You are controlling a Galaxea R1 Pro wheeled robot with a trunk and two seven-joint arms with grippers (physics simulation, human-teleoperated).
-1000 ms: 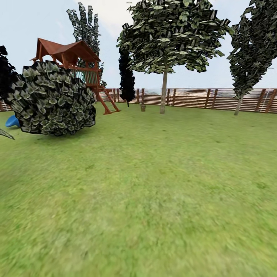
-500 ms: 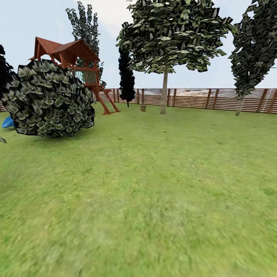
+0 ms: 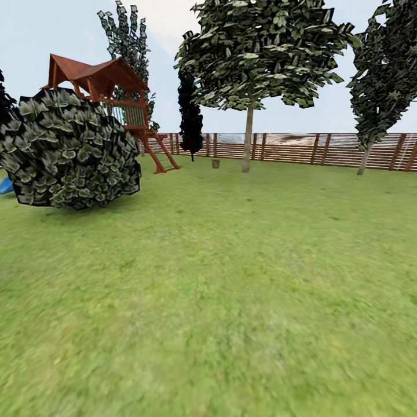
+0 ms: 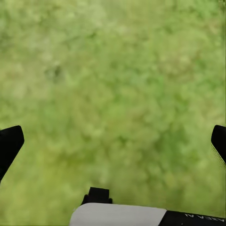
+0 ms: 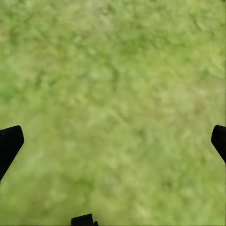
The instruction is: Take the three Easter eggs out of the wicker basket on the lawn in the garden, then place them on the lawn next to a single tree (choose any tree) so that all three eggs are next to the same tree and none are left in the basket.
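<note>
Though far off, wicker basket (image 3: 215, 163) beyond claws.

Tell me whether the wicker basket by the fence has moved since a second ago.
No. The wicker basket sits just left of the tree trunk, before the fence, as earlier; the bush's slight shift is camera motion.

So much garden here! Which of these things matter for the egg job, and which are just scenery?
Part of the job:
- wicker basket, small, far off by the fence
- tree with the pale trunk beside it
- lawn
- both open grippers, left gripper and right gripper

Just scenery:
- round bush
- play tower
- fence
- dark cypress
</note>
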